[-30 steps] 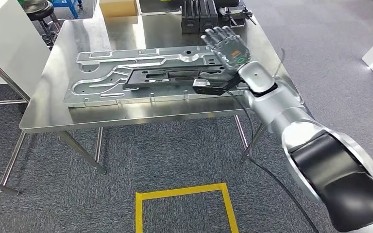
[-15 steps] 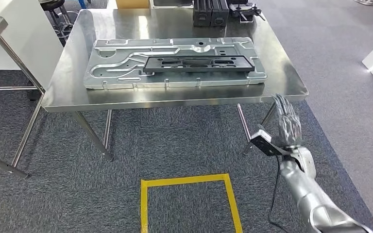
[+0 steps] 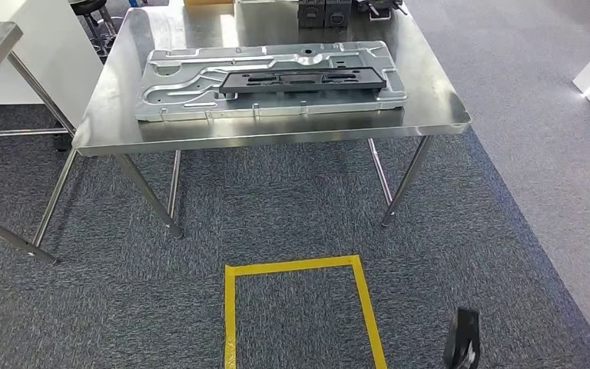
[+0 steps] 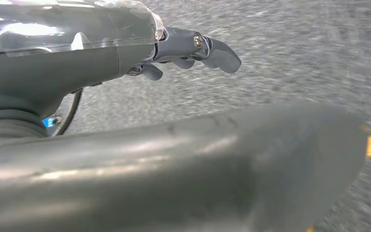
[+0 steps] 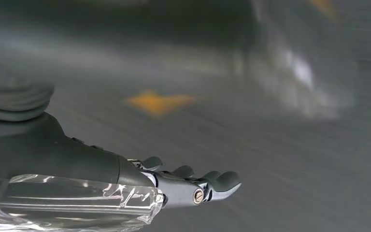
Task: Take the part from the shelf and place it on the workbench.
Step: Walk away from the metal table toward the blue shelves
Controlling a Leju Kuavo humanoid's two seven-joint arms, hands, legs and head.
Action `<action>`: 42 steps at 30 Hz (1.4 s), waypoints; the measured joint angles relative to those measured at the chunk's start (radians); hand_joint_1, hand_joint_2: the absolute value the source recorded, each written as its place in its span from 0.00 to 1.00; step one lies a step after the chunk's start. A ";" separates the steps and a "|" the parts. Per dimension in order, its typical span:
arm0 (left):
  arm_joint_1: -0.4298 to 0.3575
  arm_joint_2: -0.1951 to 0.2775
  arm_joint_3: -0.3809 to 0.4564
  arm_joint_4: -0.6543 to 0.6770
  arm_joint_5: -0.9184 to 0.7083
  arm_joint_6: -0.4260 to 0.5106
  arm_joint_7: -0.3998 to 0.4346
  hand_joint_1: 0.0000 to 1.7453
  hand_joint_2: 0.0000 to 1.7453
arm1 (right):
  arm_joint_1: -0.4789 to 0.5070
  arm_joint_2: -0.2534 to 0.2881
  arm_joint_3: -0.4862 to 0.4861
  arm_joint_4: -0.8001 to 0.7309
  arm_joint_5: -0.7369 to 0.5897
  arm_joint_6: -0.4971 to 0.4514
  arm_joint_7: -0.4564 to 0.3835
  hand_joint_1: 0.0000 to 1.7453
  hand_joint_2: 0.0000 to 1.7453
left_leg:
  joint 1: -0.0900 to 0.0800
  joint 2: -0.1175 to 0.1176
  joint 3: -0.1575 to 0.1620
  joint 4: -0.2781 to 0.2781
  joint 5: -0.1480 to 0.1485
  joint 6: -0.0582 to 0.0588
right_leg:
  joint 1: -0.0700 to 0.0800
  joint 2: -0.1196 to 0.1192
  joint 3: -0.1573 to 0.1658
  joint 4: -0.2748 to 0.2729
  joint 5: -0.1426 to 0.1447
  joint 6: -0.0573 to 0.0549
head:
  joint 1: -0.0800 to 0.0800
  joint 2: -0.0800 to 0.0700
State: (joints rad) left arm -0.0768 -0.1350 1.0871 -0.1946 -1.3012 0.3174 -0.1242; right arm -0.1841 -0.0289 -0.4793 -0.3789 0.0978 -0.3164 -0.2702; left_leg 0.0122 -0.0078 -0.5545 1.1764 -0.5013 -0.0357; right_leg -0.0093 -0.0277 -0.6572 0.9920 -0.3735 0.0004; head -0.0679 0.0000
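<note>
The part (image 3: pixel 301 80), a long black frame, lies flat on a silver stamped plate (image 3: pixel 177 96) on the steel workbench (image 3: pixel 276 138), nothing touching it, so placing looks done. The left hand (image 4: pixel 183 50) and right hand (image 5: pixel 183 186) hang over the carpet, holding nothing, fingers loosely apart as far as the blurred wrist views show. Best to keep both arms low and clear of the table edge while backing off.
</note>
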 joint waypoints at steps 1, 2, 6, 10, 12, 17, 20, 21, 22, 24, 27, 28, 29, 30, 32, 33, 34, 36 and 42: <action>-0.001 0.002 0.000 0.000 -0.005 -0.001 0.003 0.00 0.00 | 0.021 0.031 -0.022 0.030 -0.010 0.023 0.072 0.00 1.00 | -0.001 -0.001 0.064 -0.085 -0.018 0.004 | 0.000 0.003 -0.013 0.009 0.008 0.005 | 0.000 0.000; -0.002 0.004 -0.001 0.000 -0.011 -0.002 0.005 0.00 0.00 | 0.039 0.062 -0.044 0.057 -0.018 0.037 0.139 0.00 1.00 | -0.002 -0.001 0.114 -0.154 -0.043 0.010 | 0.000 0.006 -0.021 0.016 0.017 0.010 | 0.000 0.000; -0.006 0.009 -0.008 -0.001 -0.032 -0.008 0.011 0.00 0.00 | 0.080 0.143 -0.093 0.129 0.004 0.013 0.293 0.00 1.00 | -0.006 0.008 0.129 -0.209 -0.047 0.047 | -0.006 0.016 -0.030 0.023 0.026 0.033 | 0.000 0.000; -0.007 0.013 -0.021 -0.001 -0.050 -0.008 0.003 0.00 0.00 | 0.093 0.184 -0.059 0.163 0.198 0.001 0.392 0.00 1.00 | -0.007 0.019 0.071 -0.208 0.007 0.064 | -0.011 0.022 -0.076 0.218 -0.171 0.047 | 0.000 0.000; -0.008 0.013 -0.027 -0.001 -0.057 -0.006 -0.005 0.00 0.00 | 0.092 0.199 0.012 0.172 0.358 -0.005 0.404 0.00 1.00 | -0.010 0.022 0.034 -0.204 0.034 0.063 | -0.011 0.023 -0.070 0.308 -0.177 0.048 | 0.000 0.000; -0.017 0.012 -0.044 -0.001 -0.076 -0.008 0.001 0.00 0.00 | 0.067 0.211 0.242 0.177 0.617 0.027 0.425 0.00 1.00 | -0.016 0.024 -0.039 -0.188 0.089 0.049 | 0.003 0.027 0.186 0.046 -0.144 0.017 | 0.000 0.000; -0.020 0.011 -0.051 -0.001 -0.084 -0.013 0.015 0.00 0.00 | 0.064 0.219 0.322 0.181 0.644 0.031 0.444 0.00 1.00 | -0.015 0.023 -0.052 -0.190 0.118 0.032 | 0.011 0.025 0.234 -0.049 -0.164 0.001 | 0.000 0.000; -0.020 0.012 -0.053 -0.001 -0.085 -0.013 0.018 0.00 0.00 | 0.066 0.221 0.341 0.184 0.642 0.030 0.449 0.00 1.00 | -0.012 0.021 -0.060 -0.185 0.114 0.026 | 0.011 0.024 0.222 -0.050 -0.152 -0.005 | 0.000 0.000; -0.019 0.012 -0.056 -0.001 -0.086 -0.014 0.020 0.00 0.00 | 0.066 0.221 0.357 0.186 0.639 0.028 0.453 0.00 1.00 | -0.011 0.019 -0.071 -0.166 0.088 0.021 | 0.010 0.022 0.210 -0.051 -0.139 -0.013 | 0.000 0.000; -0.016 0.012 -0.059 -0.001 -0.086 -0.014 0.024 0.00 0.00 | 0.065 0.221 0.377 0.188 0.625 0.020 0.467 0.00 1.00 | -0.006 0.015 -0.103 -0.068 -0.012 0.015 | 0.011 0.020 0.179 -0.051 -0.113 -0.026 | 0.000 0.000; -0.016 0.010 -0.060 -0.001 -0.084 -0.012 0.027 0.00 0.00 | 0.065 0.217 0.378 0.189 0.591 0.011 0.488 0.00 1.00 | -0.002 0.015 -0.123 0.099 -0.089 0.008 | 0.016 0.019 0.129 -0.042 -0.078 -0.029 | 0.000 0.000; -0.016 0.010 -0.061 -0.001 -0.083 -0.011 0.027 0.00 0.00 | 0.065 0.215 0.376 0.189 0.582 0.011 0.494 0.00 1.00 | -0.001 0.015 -0.104 0.106 -0.068 0.006 | 0.016 0.019 0.110 -0.036 -0.068 -0.028 | 0.000 0.000; -0.016 0.010 -0.061 -0.001 -0.082 -0.009 0.028 0.00 0.00 | 0.063 0.214 0.375 0.189 0.574 0.011 0.497 0.00 1.00 | -0.001 0.015 -0.067 0.077 -0.037 0.006 | 0.016 0.020 0.090 -0.027 -0.059 -0.026 | 0.000 0.000; -0.017 0.010 -0.061 -0.001 -0.080 -0.008 0.028 0.00 0.00 | 0.059 0.214 0.374 0.189 0.570 0.011 0.501 0.00 1.00 | -0.001 0.015 -0.015 0.019 -0.015 0.007 | 0.015 0.021 0.071 -0.017 -0.051 -0.022 | 0.000 0.000; -0.022 0.010 -0.062 -0.001 -0.080 -0.006 0.028 0.00 0.00 | 0.053 0.213 0.372 0.188 0.566 0.011 0.504 0.00 1.00 | -0.004 0.014 0.094 -0.131 -0.024 0.016 | 0.017 0.023 0.044 0.003 -0.037 -0.013 | 0.000 0.000; -0.024 0.010 -0.062 -0.001 -0.080 -0.005 0.028 0.00 0.00 | 0.051 0.213 0.372 0.188 0.566 0.011 0.505 0.00 1.00 | -0.006 0.013 0.126 -0.182 -0.038 0.022 | 0.017 0.022 0.037 0.009 -0.029 -0.008 | 0.000 0.000; -0.025 0.010 -0.062 -0.001 -0.080 -0.005 0.028 0.00 0.00 | 0.050 0.213 0.371 0.188 0.566 0.011 0.505 0.00 1.00 | -0.009 0.013 0.138 -0.209 -0.048 0.029 | 0.018 0.021 0.033 0.011 -0.021 -0.002 | 0.000 0.000; -0.023 0.010 -0.062 -0.001 -0.080 -0.004 0.027 0.00 0.00 | 0.049 0.211 0.370 0.188 0.565 0.011 0.506 0.00 1.00 | -0.008 0.017 0.125 -0.214 -0.034 0.045 | 0.016 0.022 0.024 0.013 -0.014 0.010 | 0.000 0.000; -0.022 0.009 -0.062 -0.001 -0.079 -0.003 0.028 0.00 0.00 | 0.044 0.206 0.368 0.188 0.564 0.011 0.507 0.00 0.00 | -0.006 0.031 0.039 -0.211 0.038 0.069 | 0.004 0.026 -0.025 0.288 -0.223 0.044 | 0.000 0.000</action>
State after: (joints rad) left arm -0.0983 -0.1263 1.0246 -0.1957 -1.3801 0.3140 -0.0960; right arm -0.1400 0.1776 -0.1118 -0.1905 0.6618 -0.3051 0.2373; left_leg 0.0057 0.0228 -0.5158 0.9650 -0.4633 0.0332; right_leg -0.0054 -0.0019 -0.6820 1.2801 -0.5962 0.0445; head -0.0675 0.0000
